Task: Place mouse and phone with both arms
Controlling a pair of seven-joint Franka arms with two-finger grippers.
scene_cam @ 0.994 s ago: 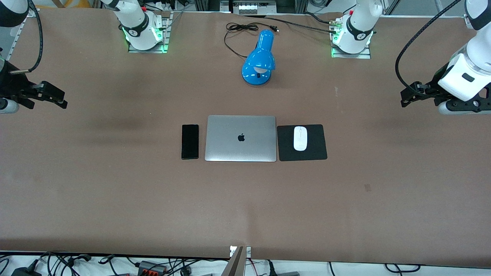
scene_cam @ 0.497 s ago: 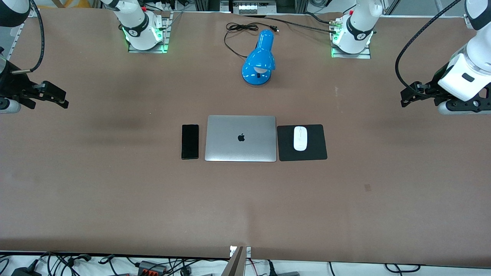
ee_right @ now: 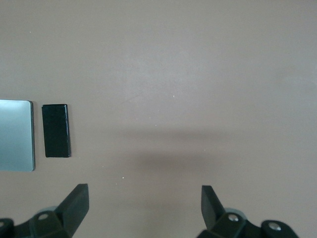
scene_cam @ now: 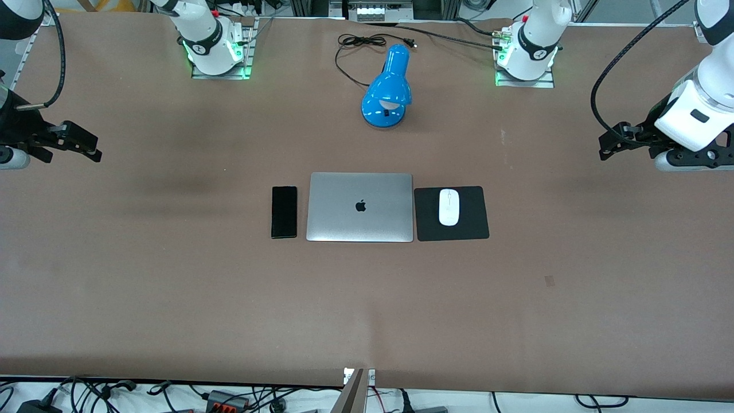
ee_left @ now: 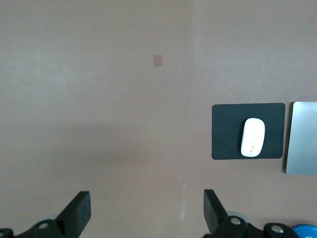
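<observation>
The white mouse (scene_cam: 448,207) lies on a black square pad (scene_cam: 476,213) beside the closed silver laptop (scene_cam: 359,207), toward the left arm's end. It also shows in the left wrist view (ee_left: 252,137). The black phone (scene_cam: 284,211) lies flat beside the laptop toward the right arm's end; it shows in the right wrist view (ee_right: 55,130). My left gripper (scene_cam: 609,144) hangs open and empty over bare table at its end of the table (ee_left: 147,208). My right gripper (scene_cam: 86,145) hangs open and empty over bare table at its end (ee_right: 145,203).
A blue desk lamp (scene_cam: 389,90) lies on the table farther from the front camera than the laptop, its black cord (scene_cam: 352,43) coiled between the arm bases. A small mark (scene_cam: 549,280) is on the brown table nearer the camera.
The right gripper has shifted very slightly; nothing on the table has moved.
</observation>
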